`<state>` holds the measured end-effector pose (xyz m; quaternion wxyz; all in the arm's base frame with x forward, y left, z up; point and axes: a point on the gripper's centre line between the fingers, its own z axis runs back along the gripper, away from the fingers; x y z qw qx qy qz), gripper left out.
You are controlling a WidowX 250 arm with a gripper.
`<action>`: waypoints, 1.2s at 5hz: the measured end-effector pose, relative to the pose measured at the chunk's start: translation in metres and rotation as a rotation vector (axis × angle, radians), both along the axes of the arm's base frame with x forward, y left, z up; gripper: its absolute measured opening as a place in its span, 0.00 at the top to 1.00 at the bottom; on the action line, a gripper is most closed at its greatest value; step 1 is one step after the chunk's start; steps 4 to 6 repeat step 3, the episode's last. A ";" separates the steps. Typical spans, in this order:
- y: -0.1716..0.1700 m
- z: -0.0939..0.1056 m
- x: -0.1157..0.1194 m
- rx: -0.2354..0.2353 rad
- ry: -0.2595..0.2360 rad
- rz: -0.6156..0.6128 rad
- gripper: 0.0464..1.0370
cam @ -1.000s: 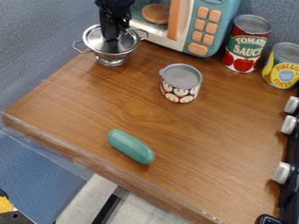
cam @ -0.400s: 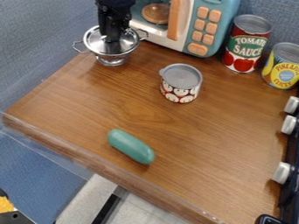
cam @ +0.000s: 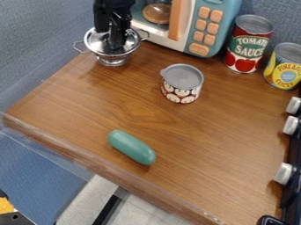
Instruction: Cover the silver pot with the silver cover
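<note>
Counter (cam: 188, 140): pot (cam: 113, 59) upright, handles (cam: 78, 47) sideways, cover (cam: 99, 43) seemingly level.

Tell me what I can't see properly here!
All in the camera view:
- The middle of the lid: the black gripper is in front.
- Inside the silver pot: the lid hides it.
- The microwave's top: cut off by the top edge.
- The yellow can's side: cut off by the right edge.

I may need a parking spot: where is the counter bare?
Bare wood lies between small tin and green toy, between toy and pot, and from both tin and toy to the knobs.

Crowded: gripper over pot beside microwave; tall can beside yellow can.
</note>
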<state>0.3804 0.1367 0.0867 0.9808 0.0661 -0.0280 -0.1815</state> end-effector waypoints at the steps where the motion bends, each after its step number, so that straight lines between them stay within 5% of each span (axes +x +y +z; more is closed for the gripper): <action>1: 0.004 0.036 0.000 0.047 -0.100 0.005 0.04; 6: 0.004 0.038 0.000 0.049 -0.106 0.006 0.04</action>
